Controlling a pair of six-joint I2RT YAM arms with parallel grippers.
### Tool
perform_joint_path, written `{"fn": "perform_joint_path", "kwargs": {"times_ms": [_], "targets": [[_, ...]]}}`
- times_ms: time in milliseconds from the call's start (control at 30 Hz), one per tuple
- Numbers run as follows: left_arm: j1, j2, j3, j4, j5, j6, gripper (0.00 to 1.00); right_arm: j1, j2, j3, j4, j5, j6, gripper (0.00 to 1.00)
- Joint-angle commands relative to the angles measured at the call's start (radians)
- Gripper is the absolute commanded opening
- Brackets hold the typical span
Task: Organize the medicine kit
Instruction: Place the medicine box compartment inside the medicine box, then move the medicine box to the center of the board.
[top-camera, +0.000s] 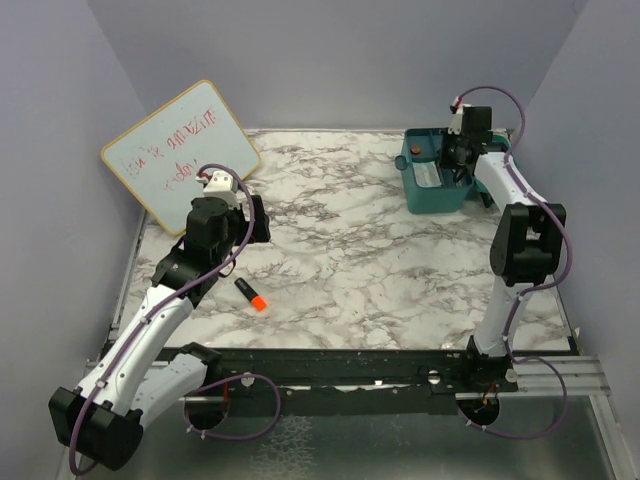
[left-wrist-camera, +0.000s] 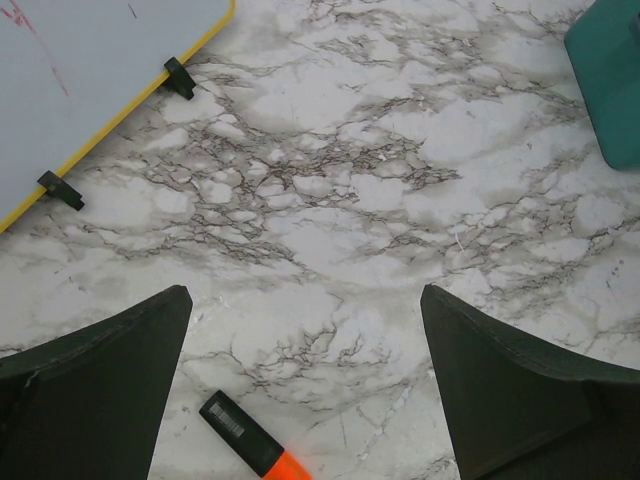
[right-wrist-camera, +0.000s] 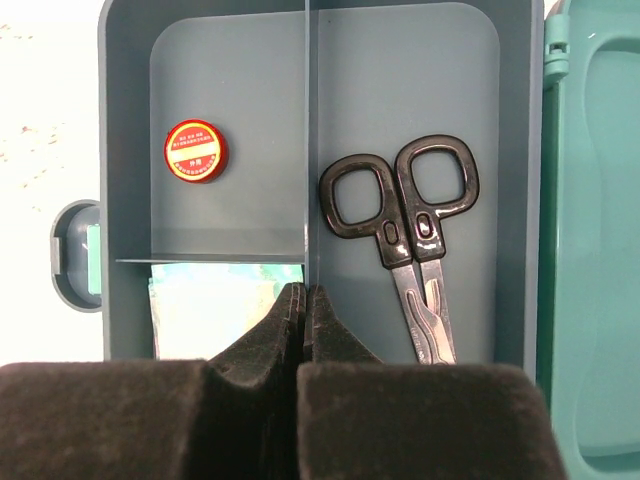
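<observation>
The teal medicine kit (top-camera: 437, 192) lies open at the back right of the marble table; its corner also shows in the left wrist view (left-wrist-camera: 612, 75). Its lid (right-wrist-camera: 592, 250) is folded out to one side. Inside, a divided tray (right-wrist-camera: 400, 90) holds black-handled scissors (right-wrist-camera: 405, 215), a round red tin (right-wrist-camera: 196, 151) and a pale green-white packet (right-wrist-camera: 205, 300). My right gripper (right-wrist-camera: 303, 292) hangs shut and empty just above the tray's centre divider (top-camera: 458, 160). My left gripper (left-wrist-camera: 305, 295) stands wide open over bare table (top-camera: 258, 220), holding nothing. A black and orange marker (left-wrist-camera: 255, 442) lies just near of it (top-camera: 251, 294).
A wood-framed whiteboard (top-camera: 180, 150) with red writing leans at the back left, its edge and black clips visible from the left wrist (left-wrist-camera: 90, 70). Lilac walls close in the table on three sides. A black rail (top-camera: 330, 365) runs along the near edge.
</observation>
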Motion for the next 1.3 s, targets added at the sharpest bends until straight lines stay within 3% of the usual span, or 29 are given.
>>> {"fn": "perform_joint_path", "kwargs": {"times_ms": [0,633,833,1033,1167,1267], "targets": [[-0.006,0.001,-0.006,0.013,0.016,-0.001,0.99,0.052,-0.004,-0.106,-0.121,-0.160,0.039,0.01],[-0.006,0.006,-0.011,0.015,0.014,0.006,0.99,0.237,-0.158,-0.280,-0.110,-0.187,0.184,0.03],[-0.006,0.022,-0.019,0.016,-0.002,-0.005,0.99,0.239,-0.233,-0.274,-0.136,-0.147,0.192,0.23],[-0.006,0.102,0.017,-0.014,0.118,-0.012,0.99,0.239,-0.316,-0.239,-0.162,-0.150,0.204,0.45],[-0.006,0.128,0.036,-0.015,0.159,-0.029,0.99,0.238,-0.369,-0.243,-0.168,-0.108,0.231,0.69],[-0.006,0.136,0.065,-0.014,0.165,-0.029,0.99,0.224,-0.413,-0.266,-0.146,-0.068,0.259,0.79]]}}
